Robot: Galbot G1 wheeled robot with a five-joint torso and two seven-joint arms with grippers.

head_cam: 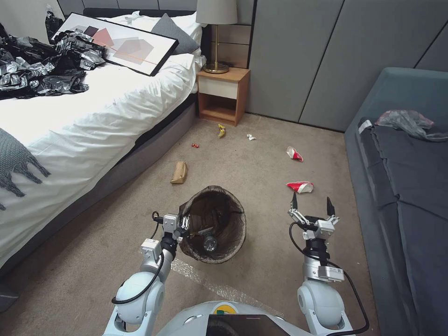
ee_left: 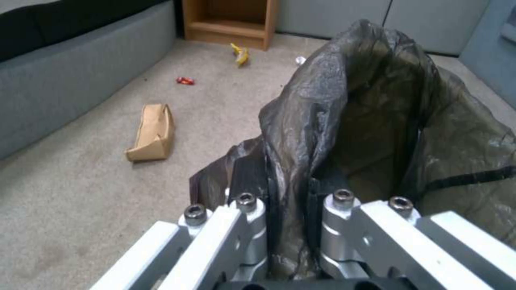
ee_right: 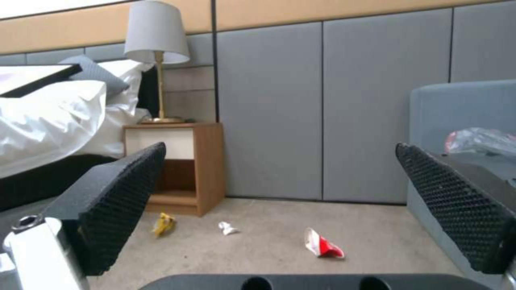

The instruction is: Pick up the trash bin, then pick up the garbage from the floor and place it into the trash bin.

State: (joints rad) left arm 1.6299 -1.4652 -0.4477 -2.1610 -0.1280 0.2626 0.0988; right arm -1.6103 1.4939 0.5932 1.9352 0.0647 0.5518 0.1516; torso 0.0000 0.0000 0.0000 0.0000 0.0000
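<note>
The left gripper (head_cam: 185, 223) is clamped on the near-left rim of the trash bin (head_cam: 219, 219), its fingers (ee_left: 252, 177) pinching the dark brown bag liner (ee_left: 376, 121) that drapes over the edge. The bin sits low in the middle of the scene, tipped so its round mouth faces up toward the head camera; a small clear bottle (head_cam: 209, 242) lies inside on the bottom. From the left wrist, the crumpled liner rises just past the gripper.

The right gripper (head_cam: 311, 204) hovers above the carpet to the right of the bin, well apart from it, with its two black textured fingers (ee_right: 118, 193) spread wide — nothing is between them.

Garbage is scattered across the beige carpet (head_cam: 261, 163) beyond the bin. A tan paper bag (head_cam: 179, 172) lies just beyond the bin and slightly to its left, near the grey bed base (head_cam: 140, 154). A crushed red-and-white paper cup (head_cam: 300, 186) lies just beyond the right gripper, and a second one (head_cam: 294, 153) lies farther off. Farther still, close to a wooden nightstand (head_cam: 223, 94), lie a yellow wrapper (head_cam: 221, 131), a white scrap (head_cam: 251, 137) and a small red piece (head_cam: 195, 145).

The bed (head_cam: 84, 112) with white sheets fills the left side — on it lie a heap of black and silver plastic sheeting (head_cam: 42, 65) and a framed picture (head_cam: 119, 43). A lamp (head_cam: 216, 28) stands on the nightstand. A blue-grey sofa (head_cam: 406, 186) runs along the right, with a grey translucent plastic bag (head_cam: 408, 122) on it.
</note>
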